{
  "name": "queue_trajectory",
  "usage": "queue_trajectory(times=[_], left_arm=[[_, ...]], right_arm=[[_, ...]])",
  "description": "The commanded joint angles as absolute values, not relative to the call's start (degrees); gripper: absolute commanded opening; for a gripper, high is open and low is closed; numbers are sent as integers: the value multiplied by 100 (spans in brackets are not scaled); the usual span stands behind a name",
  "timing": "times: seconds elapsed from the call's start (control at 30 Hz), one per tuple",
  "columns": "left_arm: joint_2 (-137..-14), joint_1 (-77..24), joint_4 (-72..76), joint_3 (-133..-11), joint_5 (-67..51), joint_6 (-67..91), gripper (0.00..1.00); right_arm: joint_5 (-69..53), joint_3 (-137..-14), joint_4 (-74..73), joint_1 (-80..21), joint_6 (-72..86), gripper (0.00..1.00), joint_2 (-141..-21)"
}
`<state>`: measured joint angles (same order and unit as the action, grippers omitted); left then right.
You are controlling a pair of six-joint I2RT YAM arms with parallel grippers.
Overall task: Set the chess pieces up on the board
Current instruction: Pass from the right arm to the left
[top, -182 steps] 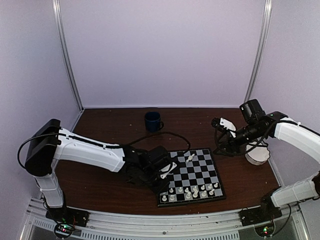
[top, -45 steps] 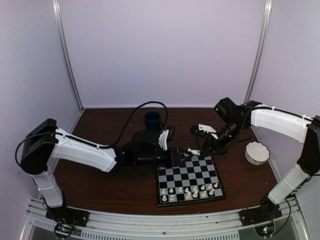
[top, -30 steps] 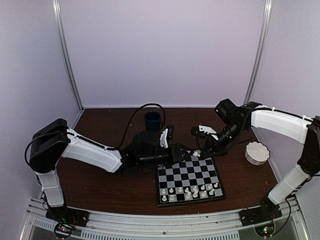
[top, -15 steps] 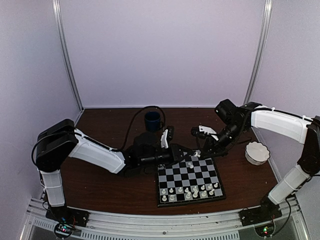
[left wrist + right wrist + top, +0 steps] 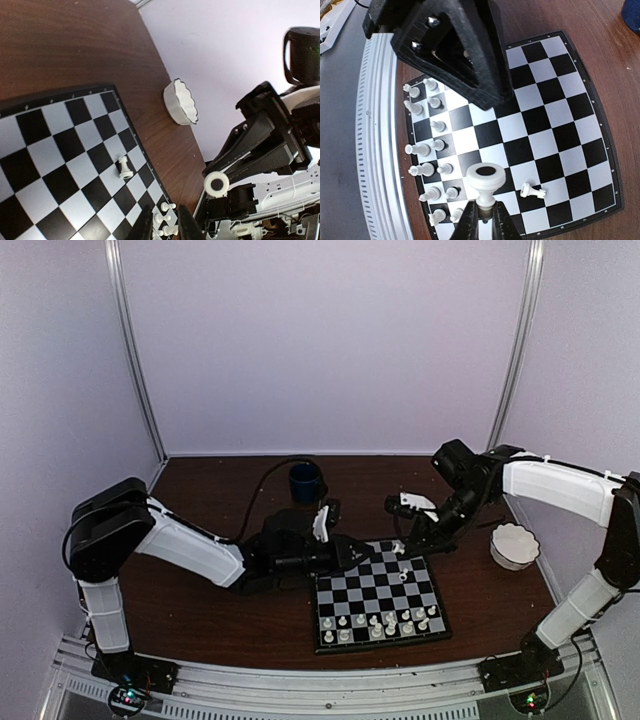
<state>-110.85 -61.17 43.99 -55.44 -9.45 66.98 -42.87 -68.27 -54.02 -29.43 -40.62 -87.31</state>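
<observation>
Wrist views show us the right gripper clenched on a piece above the board, too small to tell overhead, left gripper slightly parted, empty, lone piece on the board, apart from other pieces along its near edge

We are looking at a dark brown wooden table filling the lower middle of the frame, pale lilac walls enclosing it, thin silver metal poles rising at upper left and right, and a ribbed aluminium rail running along the bottom.

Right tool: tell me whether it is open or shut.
The right tool is shut on a chess piece: its fingers pinch it above the board.
</observation>
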Motion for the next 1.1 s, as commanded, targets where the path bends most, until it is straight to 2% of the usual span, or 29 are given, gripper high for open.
queue_trajectory(times=[0.0, 0.17, 0.33, 0.83, 1.07], left_arm=[[-10567, -6060, 3348, -5690, -1031, 6006, 24], [-10446, -6070, 2910, -5852, -1138, 5751, 43], [-10746, -6186, 2819, -6387, -1604, 5754, 50], [-11286, -6265, 3023, -6901, -1962, 6232, 51], [-11423, -6264, 3159, -7017, -2108, 6319, 43]], right_arm=[[-3615, -6799, -5455, -2907, -4283, 9, -8660], [-3483, -6733, -5520, -2947, -4365, 9, -8465], [-3473, -6782, -5563, -3078, -4319, 10, -8487], [-3620, -6864, -5563, -3309, -4267, 10, -8434], [-3680, -6829, -5568, -3347, -4283, 10, -8391]])
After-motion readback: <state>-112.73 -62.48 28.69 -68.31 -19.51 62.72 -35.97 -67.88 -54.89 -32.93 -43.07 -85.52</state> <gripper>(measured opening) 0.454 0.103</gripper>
